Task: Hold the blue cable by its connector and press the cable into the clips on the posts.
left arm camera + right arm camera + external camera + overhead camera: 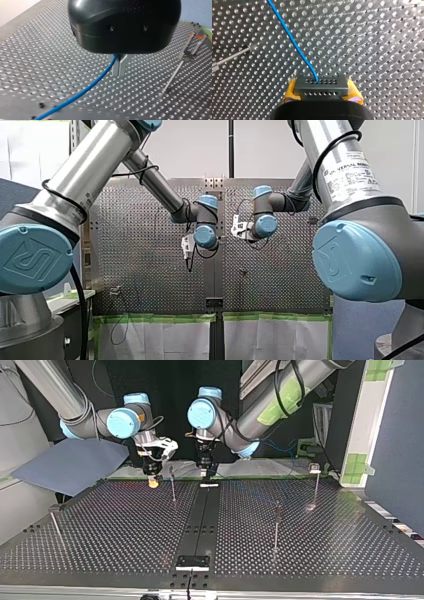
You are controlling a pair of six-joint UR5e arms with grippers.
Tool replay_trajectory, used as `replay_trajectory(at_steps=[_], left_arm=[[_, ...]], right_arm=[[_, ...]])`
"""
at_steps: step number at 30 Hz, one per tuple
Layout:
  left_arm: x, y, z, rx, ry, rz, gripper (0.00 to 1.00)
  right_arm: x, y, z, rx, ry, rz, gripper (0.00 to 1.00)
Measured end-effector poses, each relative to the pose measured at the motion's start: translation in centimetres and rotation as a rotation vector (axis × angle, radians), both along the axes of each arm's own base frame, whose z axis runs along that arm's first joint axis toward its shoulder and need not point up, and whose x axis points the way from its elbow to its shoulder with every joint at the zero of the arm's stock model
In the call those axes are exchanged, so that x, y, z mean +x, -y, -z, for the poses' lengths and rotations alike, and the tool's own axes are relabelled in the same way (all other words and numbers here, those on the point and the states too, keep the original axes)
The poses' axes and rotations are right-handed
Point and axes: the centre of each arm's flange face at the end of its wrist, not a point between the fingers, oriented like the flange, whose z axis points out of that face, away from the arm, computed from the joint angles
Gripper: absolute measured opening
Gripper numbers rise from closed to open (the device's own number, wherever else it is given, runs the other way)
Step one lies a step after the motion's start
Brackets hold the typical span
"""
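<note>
In the right wrist view my right gripper point(322, 93) is shut on a black connector point(322, 86), with a yellow pad on either side of it. The blue cable point(292, 42) leaves the connector and runs ahead over the perforated table. In the left wrist view my left gripper point(119, 73) has its metal fingers shut on the blue cable point(82, 92), which trails away below them. In the top view both grippers hang close together at the table's far edge, my right gripper point(152, 480) left of my left gripper point(205, 474). A thin post point(172, 485) stands between them.
More thin posts stand on the table point(125, 530): one right of centre point(276, 525), one far right point(315, 485), one near the left edge point(55, 527). A black strip point(200, 520) runs down the middle. A blue sheet point(70, 462) lies beyond the far left corner.
</note>
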Motion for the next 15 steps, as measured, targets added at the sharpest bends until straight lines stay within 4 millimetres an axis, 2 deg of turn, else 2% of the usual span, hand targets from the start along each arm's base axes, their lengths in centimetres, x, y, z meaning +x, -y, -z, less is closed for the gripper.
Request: replay_trajectory(at_steps=[6, 15], left_arm=[[0.1, 0.6, 2.3, -0.001, -0.004, 0.006, 0.00], [-0.4, 1.4, 2.6, -0.018, 0.009, 0.018, 0.00]], right_arm=[[-0.8, -1.2, 2.0, 0.004, -0.015, 0.000, 0.00], [-2.2, -3.8, 5.3, 0.054, -0.068, -0.003, 0.00]])
